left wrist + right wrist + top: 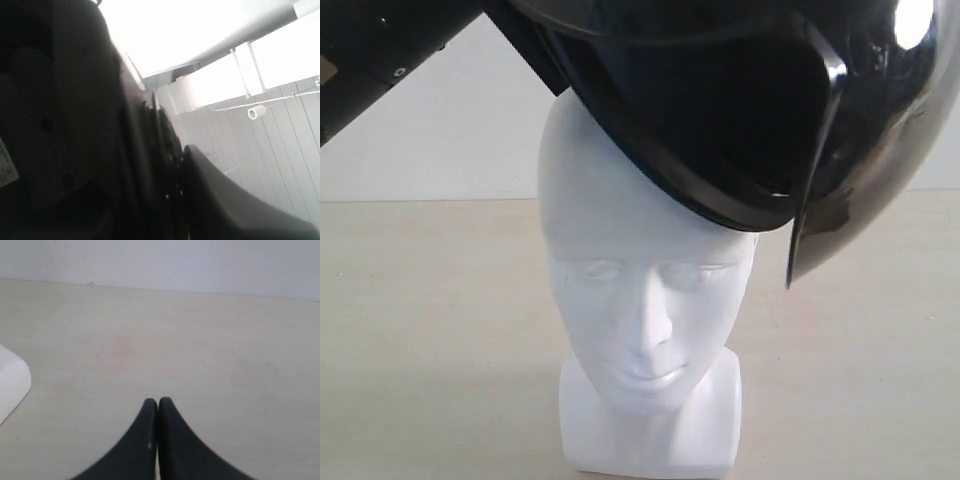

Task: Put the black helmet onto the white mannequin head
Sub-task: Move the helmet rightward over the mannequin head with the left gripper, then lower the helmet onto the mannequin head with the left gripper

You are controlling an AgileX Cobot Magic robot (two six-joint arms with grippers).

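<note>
The black helmet point(740, 110) hangs tilted over the crown of the white mannequin head point(640, 300), its dark opening turned down and forward. Its smoke-tinted visor point(860, 200) hangs at the right. The head stands upright on its blocky base, face fully visible. My left arm point(380, 50) reaches in from the top left. In the left wrist view my left gripper point(175, 165) is shut on the helmet's rim, with padded lining point(50, 125) on one side and one finger point(215, 190) outside the shell. My right gripper point(158, 402) is shut on nothing, low over the table.
The beige tabletop point(420, 330) spreads around the head, with a pale wall behind. A corner of the mannequin's white base point(10, 385) shows beside my right gripper. The left wrist view looks past the helmet at bright ceiling panels point(225, 80).
</note>
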